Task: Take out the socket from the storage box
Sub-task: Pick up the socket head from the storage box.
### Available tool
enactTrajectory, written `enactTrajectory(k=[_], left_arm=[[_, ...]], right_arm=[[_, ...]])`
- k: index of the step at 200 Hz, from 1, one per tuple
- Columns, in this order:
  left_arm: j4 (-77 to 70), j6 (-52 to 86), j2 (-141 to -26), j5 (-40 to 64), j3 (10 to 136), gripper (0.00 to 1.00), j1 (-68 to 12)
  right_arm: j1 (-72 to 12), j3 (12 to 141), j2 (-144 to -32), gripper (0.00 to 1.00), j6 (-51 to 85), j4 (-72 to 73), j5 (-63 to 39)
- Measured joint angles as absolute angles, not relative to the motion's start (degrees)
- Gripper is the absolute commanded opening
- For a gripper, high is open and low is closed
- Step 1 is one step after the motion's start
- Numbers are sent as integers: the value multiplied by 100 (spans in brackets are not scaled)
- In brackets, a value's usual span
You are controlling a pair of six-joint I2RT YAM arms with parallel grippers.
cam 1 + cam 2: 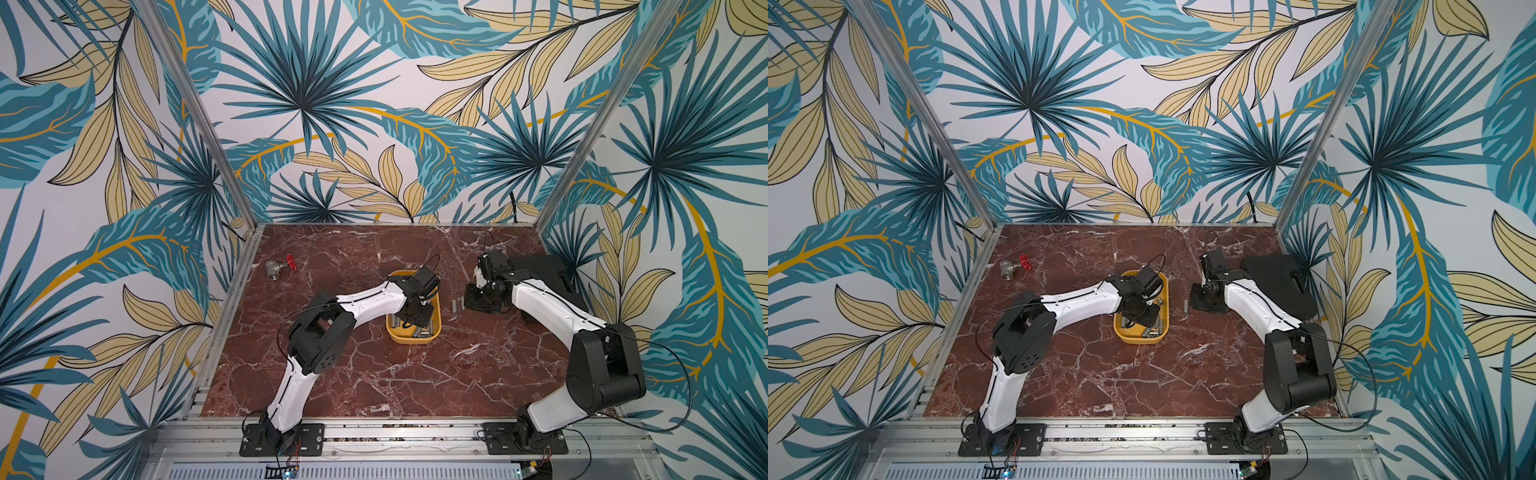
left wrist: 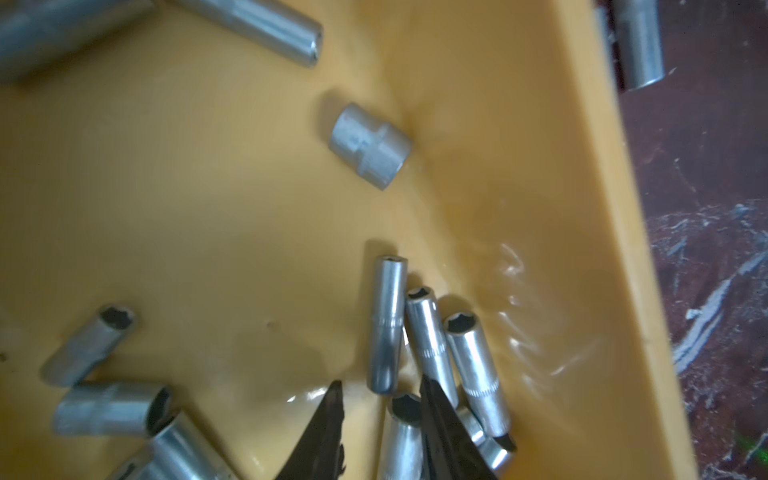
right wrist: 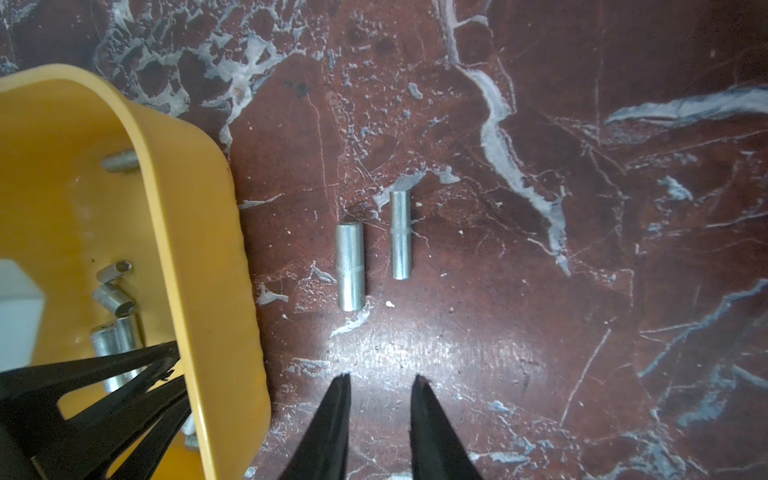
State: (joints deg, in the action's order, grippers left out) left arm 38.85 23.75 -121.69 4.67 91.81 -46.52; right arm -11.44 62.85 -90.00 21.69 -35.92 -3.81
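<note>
Inside the storage box [image 1: 409,340], mid-table, we find the socket [image 2: 401,436] that we take as the target. It lies flat on the yellow floor with its hex mouth showing, bracketed by the left gripper [image 2: 381,380]. The fingers [image 2: 324,440] stand narrow, and a strip of floor shows between one finger and the socket, so we judge that nothing is clamped yet. We see three risks. First, the other finger overlaps the neighbouring sockets [image 2: 428,332], which lie touching or nearly so; closing could pinch two at once or wedge against one. Second, smooth round steel may roll or squirt from the tips. Third, the light box could slide or lift if a finger catches its wall. We note the left arm [image 1: 365,297] reaching from its near-left base, elbow raised, forearm running right and far, wrist bent down into the box. Right of the box, two sockets [image 3: 351,268] lie side by side, apart, on the table [image 1: 374,374]. The right gripper [image 3: 380,378] hangs just beside them, pointed down, fingers narrowly parted and empty. Its arm stretches far and left from the near-right base, with a black case [image 1: 540,268] behind it on the far right.
</note>
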Motion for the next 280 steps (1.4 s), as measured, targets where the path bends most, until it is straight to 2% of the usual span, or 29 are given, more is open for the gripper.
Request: enactTrajectory(k=[85,128,171,220,252,280], left_arm=[[3857,2239,-12567,298,9644,29,-4648],[3844,2202,-12645,121,9701,25,-4646],[3857,2182,-12645,-84,9701,14,-4648],[3785,2290,-12617,-121,9682,11,-4648],[3667,2381,-12217,-108,9373,10,-4622],[3607,2434,-11351,-108,9011,11,-4451]], right_arm=[[-1144,6171,-9000,28,2231,-3509,-427],[-1144,6160,-8997,28,2228,-3498,-434],[-1144,6160,-8980,27,2228,-3498,-434],[-1144,6158,-8945,27,2228,-3503,-436],[-1144,6158,-8888,27,2226,-3505,-436],[-1144,6160,-8879,27,2224,-3531,-436]])
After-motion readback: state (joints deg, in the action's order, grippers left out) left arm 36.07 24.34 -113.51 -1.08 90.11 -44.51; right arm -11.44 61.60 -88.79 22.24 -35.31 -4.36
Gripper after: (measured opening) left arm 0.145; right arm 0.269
